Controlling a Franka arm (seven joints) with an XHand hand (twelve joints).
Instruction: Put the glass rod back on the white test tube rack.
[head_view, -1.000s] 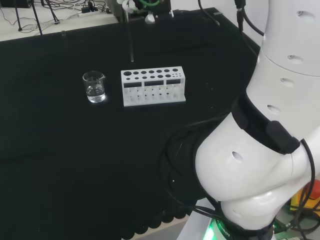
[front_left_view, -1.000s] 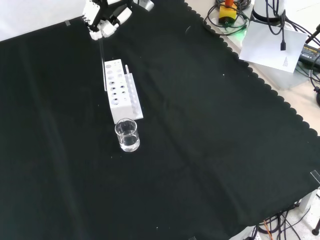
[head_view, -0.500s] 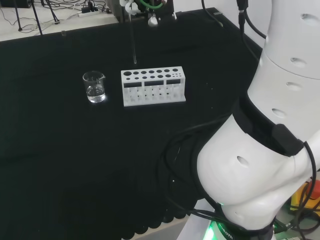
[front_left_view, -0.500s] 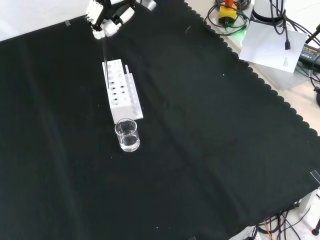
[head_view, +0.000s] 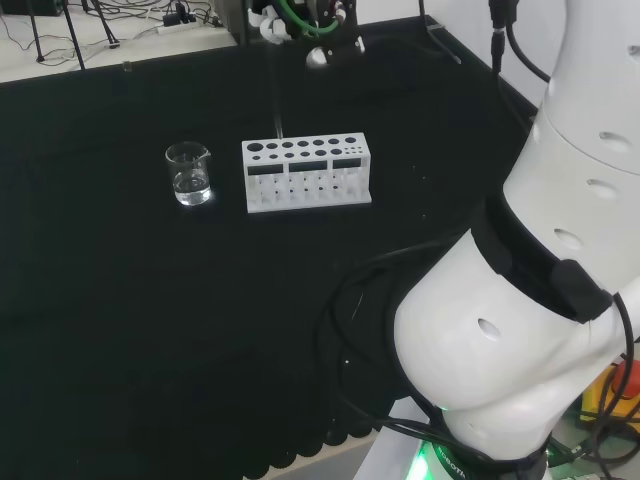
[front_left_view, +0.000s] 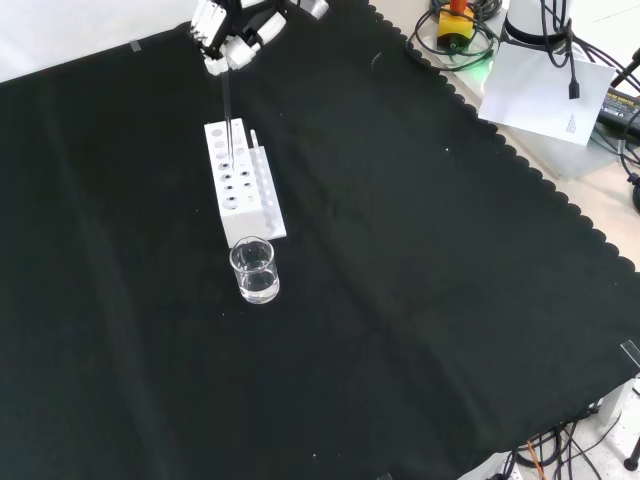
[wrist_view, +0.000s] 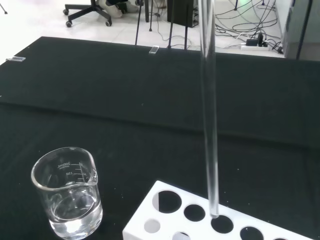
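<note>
While the glass rod (wrist_view: 208, 115) hangs upright, its lower tip sits just above a hole in the white test tube rack (head_view: 306, 172), third from the beaker-side end in wrist view. Robot hand (front_left_view: 232, 28) has fingers curled around the rod's top. Beaker (head_view: 188, 174) with clear liquid stands just beside the rack on the surface (front_left_view: 420, 300).

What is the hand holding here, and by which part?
The hand holds the glass rod by its upper end, upright, its lower tip just above the white test tube rack.
</note>
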